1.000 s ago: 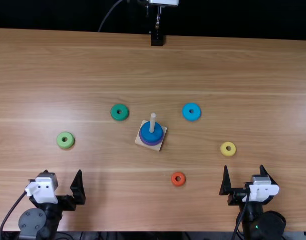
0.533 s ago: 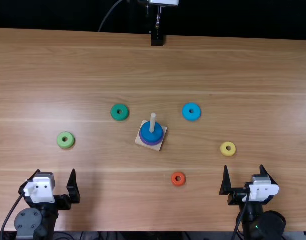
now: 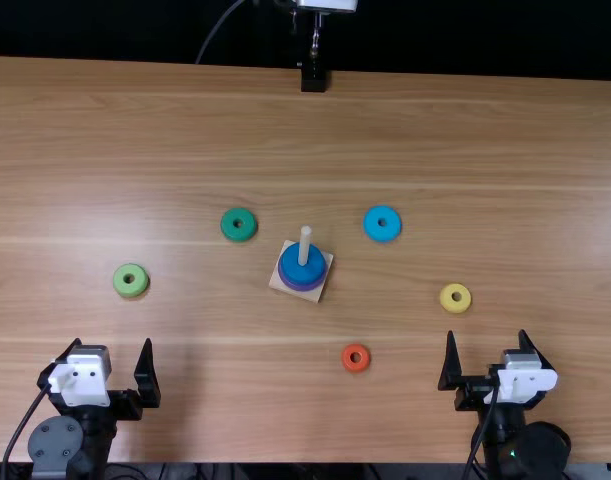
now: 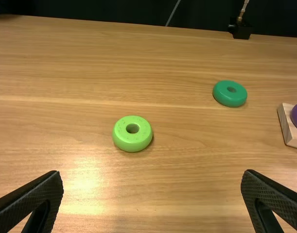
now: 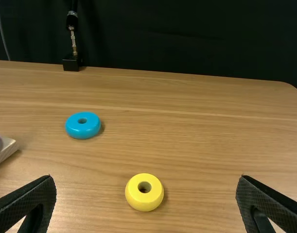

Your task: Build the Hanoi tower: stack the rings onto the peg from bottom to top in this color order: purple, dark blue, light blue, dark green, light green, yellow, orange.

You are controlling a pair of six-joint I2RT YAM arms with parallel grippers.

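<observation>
Peg (image 3: 305,242) stands mid-bench (image 3: 185,150) on a square base (image 3: 329,263), purple ring (image 3: 300,289) at the bottom, dark blue ring (image 3: 314,267) on top of it. Order OK so far; I judge light blue ring (image 3: 382,235) is next, flat on the bench, farther out and right of the peg. Dark green ring (image 3: 228,226) and light green ring (image 3: 130,290) lie left, yellow ring (image 3: 455,307) right, orange ring (image 3: 356,367) nearer me. My left claw (image 4: 153,172) and right claw (image 5: 146,176) are both empty, fingers spread.

Risks: low sweep by the right claw could knock yellow. Off-centre descent puts a finger on light blue and skids it. Releasing with the hole misaligned leaves it cocked on the peg tip; forcing it may shove the base. Mixing up the greens breaks the order.
</observation>
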